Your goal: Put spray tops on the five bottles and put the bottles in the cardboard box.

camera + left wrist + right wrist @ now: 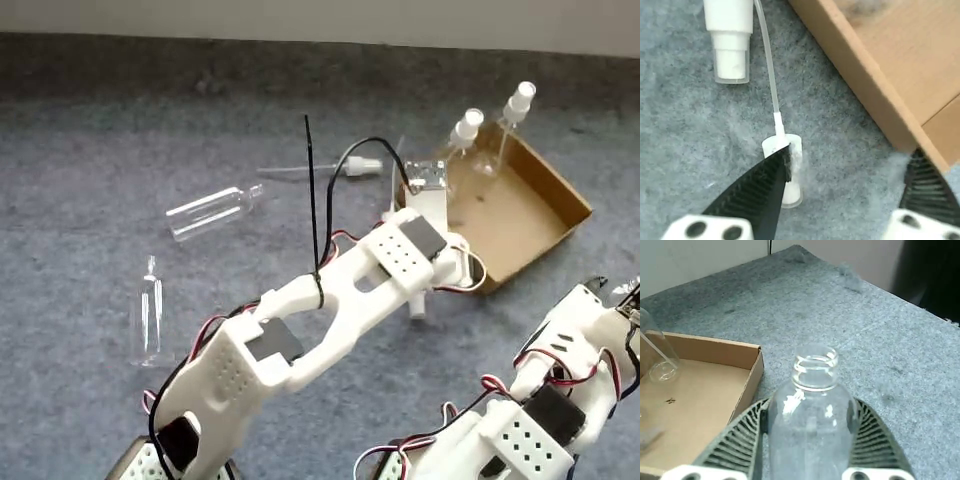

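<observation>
Found one spray top [784, 170] lying flat on the grey carpet [685, 140], near the outer wall of the cardboard box [865, 70]. Long axis level with the carpet, dip tube pointing away from the left gripper [840, 187], head end toward it. Touched at the collar by one ribbed finger [757, 197] of that gripper; jaws spread wide, nothing held, other finger close by the box corner. Noted a second spray top [730, 42] just beyond, also flat on the carpet, clear cap end toward the gripper.

Recorded an open-necked bottle [812, 430] clamped between the fingers of the right gripper [812, 402]: no top fitted, long axis in line with the fingers, mouth pointing away from the wrist.

Seen from the high view: capped bottle [466, 128] and second capped bottle [519, 100] standing in the far part of the box, spray heads up. Nearer bare bottle [212, 212] flat on the carpet, neck toward the box; farther bare bottle [150, 312] flat, well apart from the box, neck toward the far table edge. Lone spray top [358, 166] lying between the nearer bare bottle and the box, tube pointing away from the box; cannot tell whether one of the two already listed. Left arm [340, 300] stretched to the box's near corner
</observation>
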Motion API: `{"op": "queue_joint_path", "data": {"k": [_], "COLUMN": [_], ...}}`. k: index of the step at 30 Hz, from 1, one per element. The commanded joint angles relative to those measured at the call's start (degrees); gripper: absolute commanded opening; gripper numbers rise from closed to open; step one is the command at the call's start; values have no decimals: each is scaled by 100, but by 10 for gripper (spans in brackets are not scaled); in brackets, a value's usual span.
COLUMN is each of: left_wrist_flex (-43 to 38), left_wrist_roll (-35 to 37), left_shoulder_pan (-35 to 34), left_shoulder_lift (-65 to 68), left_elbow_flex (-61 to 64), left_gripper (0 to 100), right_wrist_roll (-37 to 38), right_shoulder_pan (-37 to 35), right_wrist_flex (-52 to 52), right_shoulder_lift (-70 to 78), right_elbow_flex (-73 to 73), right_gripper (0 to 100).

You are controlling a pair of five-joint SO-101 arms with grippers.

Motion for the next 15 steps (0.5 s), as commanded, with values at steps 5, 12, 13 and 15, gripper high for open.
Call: {"op": "queue_joint_path", "data": {"k": [5,12,13,15], "left_wrist_flex": [738,782,791,791], "left_wrist_roll": [70,70,70,70], "left_shoulder_pan": [-48,-136,-163,-180], "left_shoulder_lift": [-110,-75,-101,-110], "left_elbow_flex": [-312,-295,-286,-286], "left_gripper": [348,347,347,347], "right_wrist_roll": [-35,-35,-35,-35], "right_shoulder_pan": [66,66,66,66], "right_wrist_flex": [-198,-198,-198,-198], "right_shoulder_lift": [-101,-101,-101,-101], "right_elbow_flex": [-66,-66,-66,-66], "right_gripper": [108,108,108,108]}}
